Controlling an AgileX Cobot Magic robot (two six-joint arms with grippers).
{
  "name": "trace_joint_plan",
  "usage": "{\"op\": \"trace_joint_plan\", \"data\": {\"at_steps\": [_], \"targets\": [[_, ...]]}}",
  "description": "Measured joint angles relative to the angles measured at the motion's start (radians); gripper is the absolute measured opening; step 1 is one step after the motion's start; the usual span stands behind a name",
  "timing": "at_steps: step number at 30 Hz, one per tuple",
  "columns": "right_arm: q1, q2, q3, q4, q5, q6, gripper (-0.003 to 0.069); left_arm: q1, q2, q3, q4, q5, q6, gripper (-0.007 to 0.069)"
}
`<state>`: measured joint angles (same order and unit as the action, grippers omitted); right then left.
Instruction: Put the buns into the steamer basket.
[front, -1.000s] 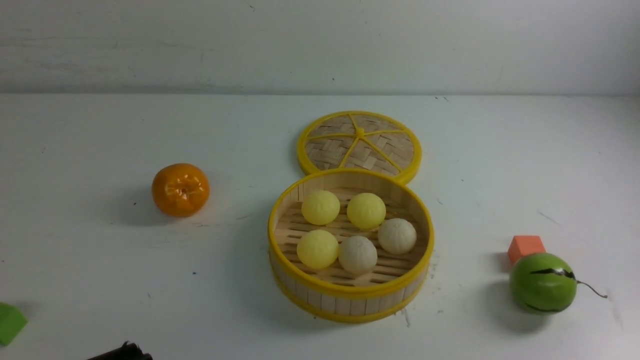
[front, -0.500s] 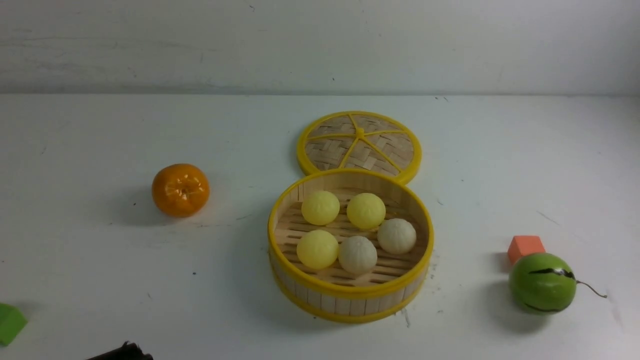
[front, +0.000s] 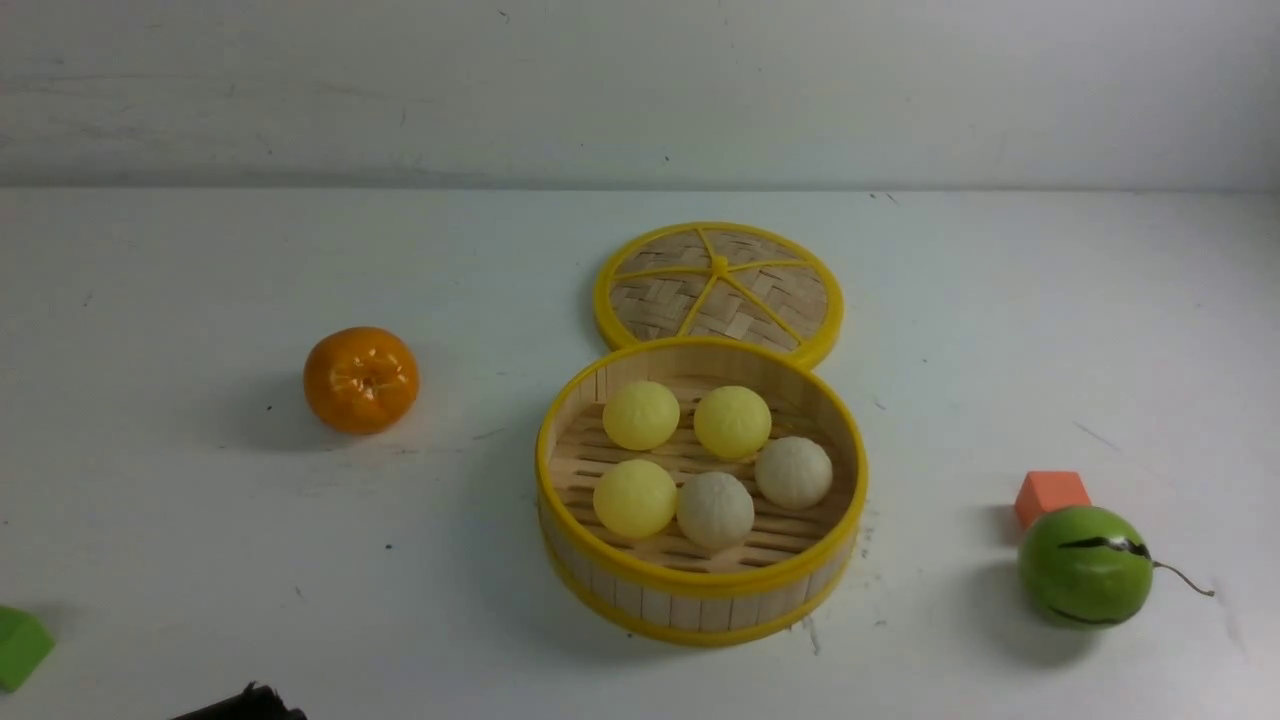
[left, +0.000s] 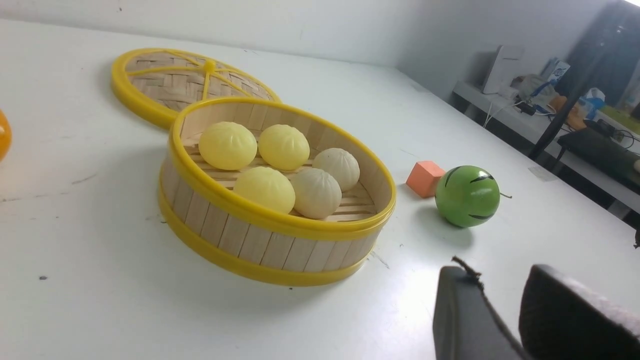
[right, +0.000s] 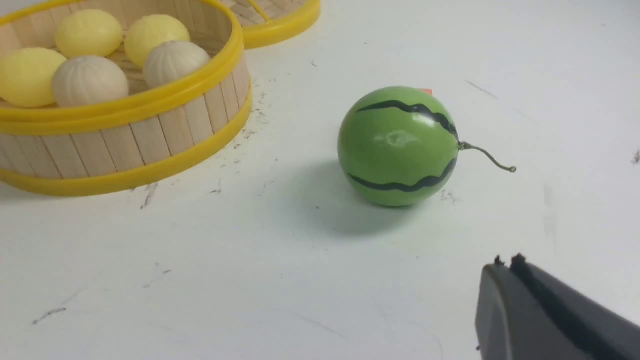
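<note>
Within the steamer basket (front: 700, 635), all five buns are seated on the slatted floor: three yellow buns (front: 635, 499) towards the left and far side, two off-white buns (front: 794, 473) towards the near and right side; compared with a moment ago, no bun is seen to have been shifted, so the placing can be judged complete. Beyond the rim, the woven lid (front: 660, 300) is set just at the far side; the orange fruit (front: 361, 380) is left to the left, the green striped ball (front: 1086, 567) to the right, beside a coral block (front: 1052, 495). Near the front, the left gripper (left: 492, 280) is parted with nothing held; the right gripper (right: 509, 265) is closed, tips together, nothing seen between; no further bun seems to be needed.
</note>
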<state>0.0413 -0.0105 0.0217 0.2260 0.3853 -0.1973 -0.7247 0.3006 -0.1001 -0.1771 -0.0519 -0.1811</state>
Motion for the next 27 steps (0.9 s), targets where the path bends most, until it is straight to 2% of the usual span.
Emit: {"op": "trace_joint_plan", "data": {"at_steps": [19, 23, 26, 27], "targets": [[0.0, 0.0, -0.002, 0.0, 0.009, 0.034, -0.001, 0.0, 0.0, 0.0, 0.001, 0.0, 0.0, 0.0194], [0.0, 0.0, -0.002, 0.0, 0.01, 0.034, -0.001, 0.001, 0.0, 0.009, 0.001, -0.043, 0.043, 0.0194], [0.0, 0.0, -0.002, 0.0, 0.01, 0.034, -0.0008, 0.044, -0.015, 0.024, 0.001, -0.051, 0.067, 0.0184], [0.0, 0.0, -0.002, 0.0, 0.01, 0.034, -0.0006, 0.111, -0.043, 0.032, -0.002, -0.044, 0.068, 0.0162]]}}
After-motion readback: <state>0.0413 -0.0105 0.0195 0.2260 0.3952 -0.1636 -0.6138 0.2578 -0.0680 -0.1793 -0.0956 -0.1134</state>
